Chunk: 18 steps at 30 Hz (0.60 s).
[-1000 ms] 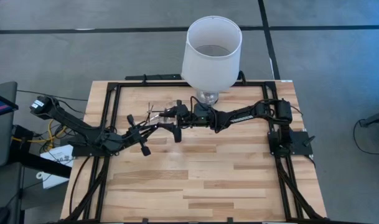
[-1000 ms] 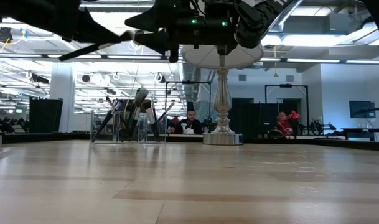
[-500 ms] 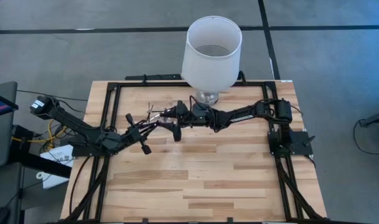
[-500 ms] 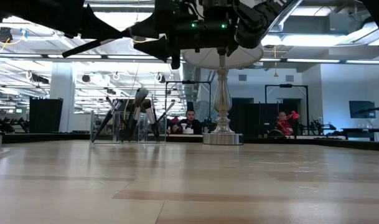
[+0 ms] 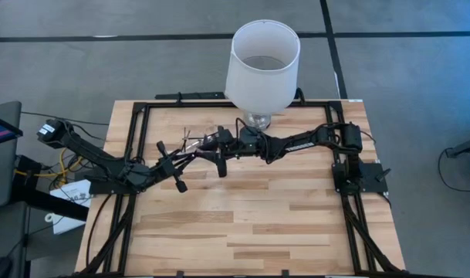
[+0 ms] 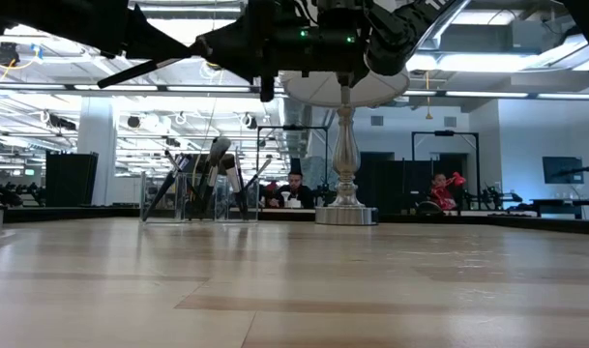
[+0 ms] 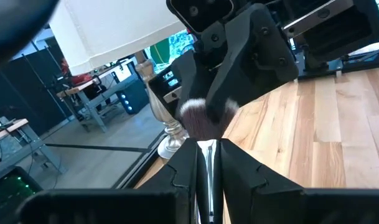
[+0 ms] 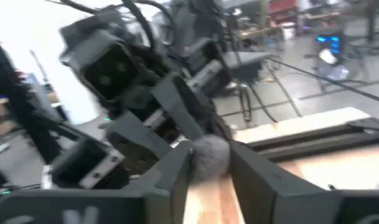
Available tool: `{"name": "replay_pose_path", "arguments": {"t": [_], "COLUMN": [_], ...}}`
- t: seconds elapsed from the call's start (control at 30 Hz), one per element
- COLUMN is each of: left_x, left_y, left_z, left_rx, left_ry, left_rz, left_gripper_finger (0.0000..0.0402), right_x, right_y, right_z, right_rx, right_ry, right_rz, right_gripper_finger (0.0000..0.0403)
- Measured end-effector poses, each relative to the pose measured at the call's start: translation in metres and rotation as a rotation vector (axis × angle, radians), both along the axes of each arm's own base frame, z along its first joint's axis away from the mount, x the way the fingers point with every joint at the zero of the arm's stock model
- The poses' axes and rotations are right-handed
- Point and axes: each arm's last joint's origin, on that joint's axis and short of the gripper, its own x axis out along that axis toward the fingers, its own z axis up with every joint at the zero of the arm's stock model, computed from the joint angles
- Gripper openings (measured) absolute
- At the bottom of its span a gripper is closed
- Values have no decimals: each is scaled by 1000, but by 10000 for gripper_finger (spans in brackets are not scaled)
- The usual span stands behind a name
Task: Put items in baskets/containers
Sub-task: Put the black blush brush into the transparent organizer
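Note:
My left gripper [image 5: 191,156] is raised over the table's middle, shut on a makeup brush with a silver ferrule [image 7: 206,155] and a pale fluffy head [image 7: 205,117]. My right gripper [image 5: 207,148] faces it from the table's right and is closing on that head [image 8: 209,154]. Behind them, toward the far edge, a clear container [image 6: 199,196] stands on the table. Several more brushes [image 6: 215,162] lean inside it with their heads up. My left gripper pinches the brush between its two fingers just behind the ferrule [image 7: 206,169]. The brush sticks out past the fingertips along the fingers, toward the table's right, and is lifted clear of the table. My right gripper has the bristle head [image 8: 208,157] between its two fingers [image 8: 177,171], which reach in about level from the table's right. The tuft fills the gap between them, well above the table.
A tall lamp with a white shade [image 5: 263,66] and a silver base [image 6: 345,208] stands at the far edge, just behind my right arm. A black frame [image 5: 142,116] borders the table. The near half of the wooden top [image 5: 242,224] is bare. People sit in the room beyond.
My right gripper's fingers have drawn together on the brush's head, as the low view shows. My left gripper has stayed still with the brush.

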Motion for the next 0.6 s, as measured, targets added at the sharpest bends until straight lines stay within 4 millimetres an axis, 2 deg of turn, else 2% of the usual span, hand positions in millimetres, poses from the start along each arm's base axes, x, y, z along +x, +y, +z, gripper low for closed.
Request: {"name": "replay_pose_path", "arguments": {"t": [0.3,0.47,0.6], "left_x": [0,2,3], "left_y": [0,5,10], "left_z": [0,0,0], "left_rx": [0,-1,-6], "left_ry": [0,-1,-4], "left_rz": [4,29,52], "left_gripper_finger": [47,48,67], "right_x": [0,0,-1], "right_y": [-4,-5,-5], "right_z": [0,0,0], "right_rx": [-8,-50,-52], "right_ry": [2,-8,-8], "right_rz": [11,9,-2], "right_gripper_finger": [10,7,3]}}
